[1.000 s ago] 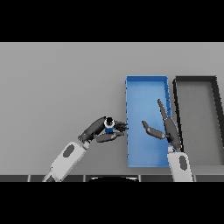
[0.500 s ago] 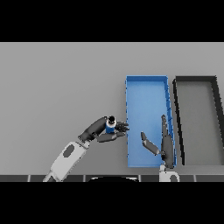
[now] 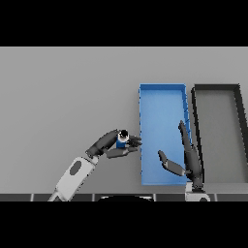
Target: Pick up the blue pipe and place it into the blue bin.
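Head view, the only feed I am getting:

- Grey table (image 3: 63,97): it is filling the scene from edge to edge.
- Blue bin (image 3: 143,145): a long rectangular tray, it is lying right of centre with its long axis running from 12 to 6 o'clock. I am seeing nothing lying on its floor.
- Dark bin (image 3: 216,87): same shape and orientation, it is sitting just beside the blue bin at its 3 o'clock side, the two long walls running close together.
- Blue pipe (image 3: 121,140): a short blue piece with a pale ring and a dark opening facing up at me. It is sitting outside the blue bin, just off the bin's left wall at roughly 9 o'clock from the bin's lower half. I cannot tell whether it is touching the table or being held clear of it.
- Left hand (image 3: 110,144): its arm is entering from the 7 o'clock corner. The fingers and thumb are curling round the blue pipe, grasping it, with the fingertips pointing toward 3 o'clock and nearly reaching the bin's wall.
- Right hand (image 3: 186,162): it is showing over the lower right part of the blue bin, its arm rising from 6 o'clock. It is released, the fingers straight and pointing to 12 o'clock, the thumb spreading toward 10 o'clock, holding nothing.
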You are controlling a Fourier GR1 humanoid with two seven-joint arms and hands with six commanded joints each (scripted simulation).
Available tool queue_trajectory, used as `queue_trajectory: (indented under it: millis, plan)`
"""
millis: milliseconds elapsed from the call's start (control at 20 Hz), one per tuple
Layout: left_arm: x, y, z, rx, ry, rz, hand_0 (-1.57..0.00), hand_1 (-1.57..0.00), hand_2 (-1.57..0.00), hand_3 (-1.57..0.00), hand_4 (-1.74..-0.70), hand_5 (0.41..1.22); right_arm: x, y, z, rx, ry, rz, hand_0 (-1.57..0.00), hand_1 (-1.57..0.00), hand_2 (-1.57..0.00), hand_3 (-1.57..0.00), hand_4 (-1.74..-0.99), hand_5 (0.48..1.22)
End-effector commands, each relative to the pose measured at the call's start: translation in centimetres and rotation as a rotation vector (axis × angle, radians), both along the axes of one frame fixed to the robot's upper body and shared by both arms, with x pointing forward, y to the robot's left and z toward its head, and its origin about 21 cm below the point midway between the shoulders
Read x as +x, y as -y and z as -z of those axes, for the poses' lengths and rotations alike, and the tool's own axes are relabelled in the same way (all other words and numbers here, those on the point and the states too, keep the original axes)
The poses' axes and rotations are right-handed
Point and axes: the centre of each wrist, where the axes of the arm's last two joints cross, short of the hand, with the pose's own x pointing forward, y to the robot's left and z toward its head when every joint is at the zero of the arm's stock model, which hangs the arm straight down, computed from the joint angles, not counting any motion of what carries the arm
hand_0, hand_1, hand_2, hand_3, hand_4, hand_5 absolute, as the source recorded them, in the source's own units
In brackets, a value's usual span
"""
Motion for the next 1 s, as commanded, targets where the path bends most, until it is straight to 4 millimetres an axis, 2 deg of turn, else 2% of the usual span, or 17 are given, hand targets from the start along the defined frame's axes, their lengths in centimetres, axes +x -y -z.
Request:
queue_trajectory:
  millis: [0, 100, 400, 600, 950]
  plan:
    - [-0.1, -0.1, -0.2, -0.01, 0.004, 0.007, -1.57, -1.57, -1.57, -1.57, -1.47, 1.221, 0.1, -0.1, -0.6, -0.01, -0.066, -0.042, 0.0, 0.0, -0.01, 0.0, -1.171, 0.579]
    - [0.0, 0.1, -0.5, 0.0, 0.002, 0.004, -1.57, -1.57, -1.57, -1.57, -1.47, 1.221, 0.7, -0.8, -1.7, -0.072, -0.163, -0.119, 0.0, 0.0, -0.01, 0.0, -1.185, 0.554]
    - [0.2, 0.3, -0.6, 0.016, 0.013, 0.013, -1.57, -1.57, -1.57, -1.57, -1.47, 1.221, 2.5, -3.4, -4.8, -0.199, -0.149, -0.332, 0.0, 0.0, 0.0, 0.0, -1.256, 0.523]
    - [0.1, 0.5, -0.5, 0.021, 0.015, 0.018, -1.57, -1.57, -1.57, -1.57, -1.47, 1.221, 3.4, -5.3, -6.0, -0.212, -0.181, -0.419, 0.0, 0.0, 0.0, 0.0, -1.232, 0.525]
    - [0.5, 0.5, -0.6, 0.011, -0.007, 0.043, -1.57, -1.57, -1.57, -1.57, -1.48, 1.221, 5.7, -8.7, -8.5, -0.254, -0.129, -0.586, 0.0, 0.0, 0.0, 0.0, -1.192, 0.514]
